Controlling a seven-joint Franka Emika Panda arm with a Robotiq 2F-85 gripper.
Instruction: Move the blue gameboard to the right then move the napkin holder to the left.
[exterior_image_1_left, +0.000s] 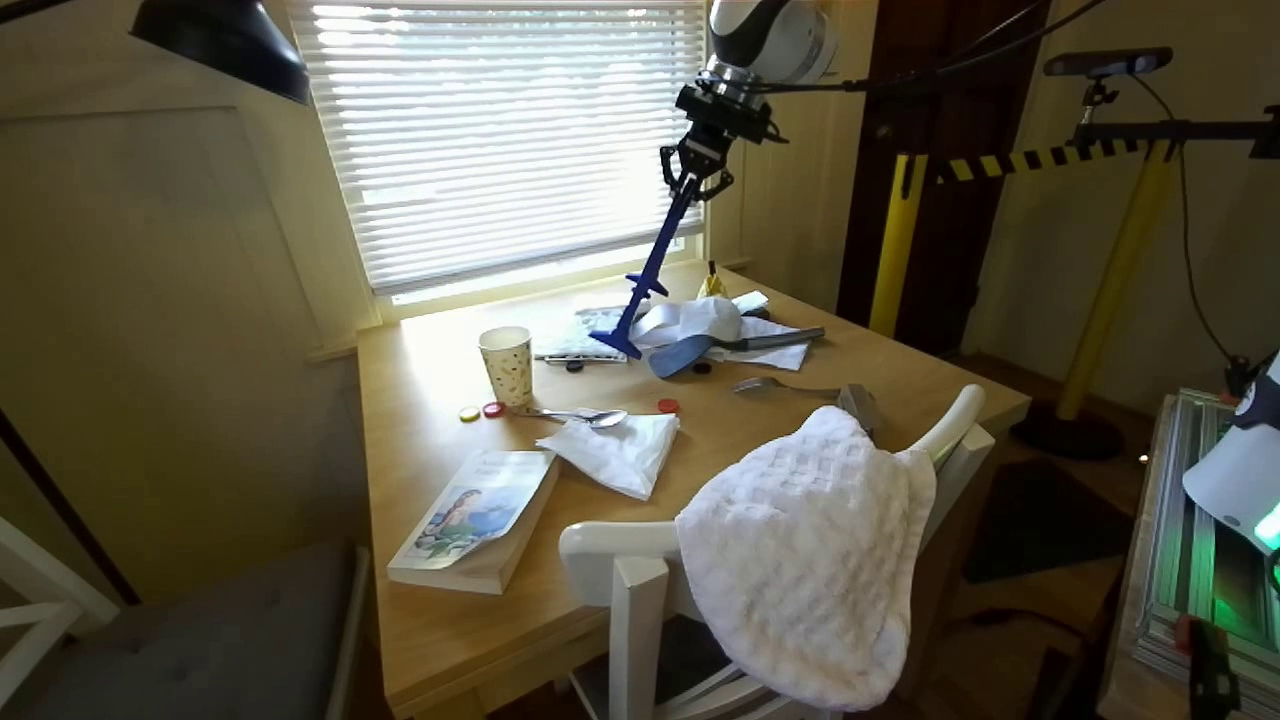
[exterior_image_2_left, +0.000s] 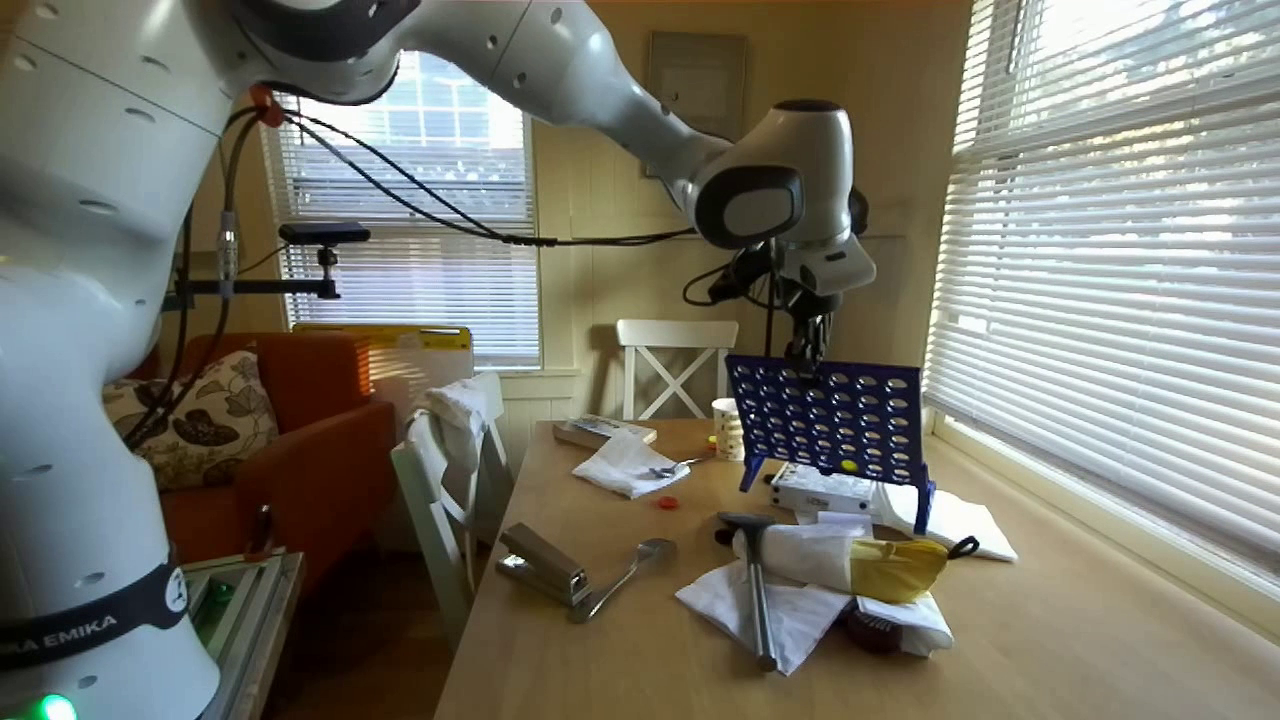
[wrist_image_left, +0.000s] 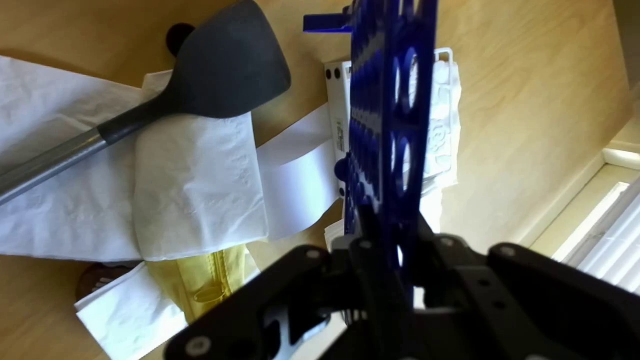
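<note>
The blue gameboard (exterior_image_2_left: 825, 415) is an upright dark blue grid with feet. My gripper (exterior_image_2_left: 808, 362) is shut on its top edge; in the wrist view the fingers (wrist_image_left: 395, 222) are on both sides of the board (wrist_image_left: 367, 100). The board appears lifted and tilted above the table, and in an exterior view it hangs edge-on (exterior_image_1_left: 655, 255) below the gripper (exterior_image_1_left: 688, 185). A white holder with napkins, apparently the napkin holder (exterior_image_2_left: 822, 490), lies low on the table beneath and behind the board. The board partly hides it in the wrist view (wrist_image_left: 442, 125).
A grey spatula (exterior_image_2_left: 758, 590), white napkins and a yellow-and-white bundle (exterior_image_2_left: 900, 570) lie near the board. A stapler (exterior_image_2_left: 540, 565) and a fork (exterior_image_2_left: 630, 575) lie near one edge. A patterned cup (exterior_image_1_left: 508, 365), a book (exterior_image_1_left: 470, 520) and a spoon (exterior_image_1_left: 600, 418) are farther along the table.
</note>
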